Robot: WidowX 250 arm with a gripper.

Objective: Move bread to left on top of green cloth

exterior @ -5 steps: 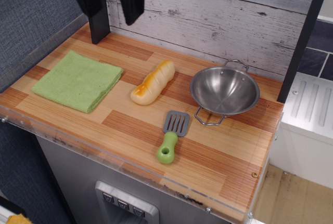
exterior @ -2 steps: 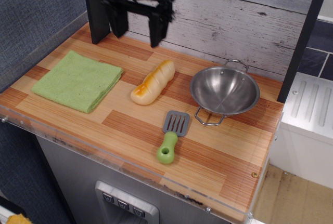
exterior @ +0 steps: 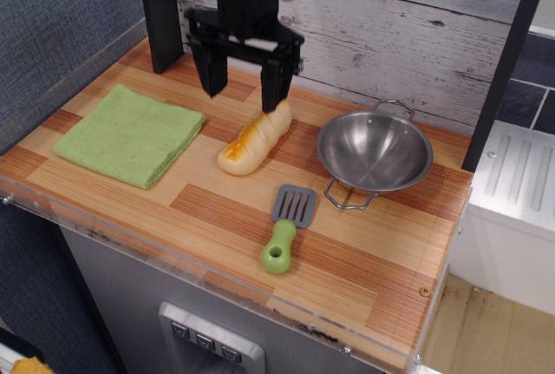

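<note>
The bread, a cream loaf with a yellow-orange top, lies diagonally on the wooden counter, to the right of the green cloth. The light green folded cloth lies flat at the counter's left side. My black gripper hangs open just above the loaf's far upper end. The finger on the right of the view is close over the loaf's tip and the one on the left stands over bare wood. It holds nothing.
A steel bowl with wire handles stands right of the bread. A grey spatula with a green handle lies in front of it. A dark post stands at the back left by the plank wall. The counter's front edge has a clear lip.
My gripper has moved right and come down from the top left of the view to just above the bread's far end. The bread, cloth, bowl and spatula have not moved.
</note>
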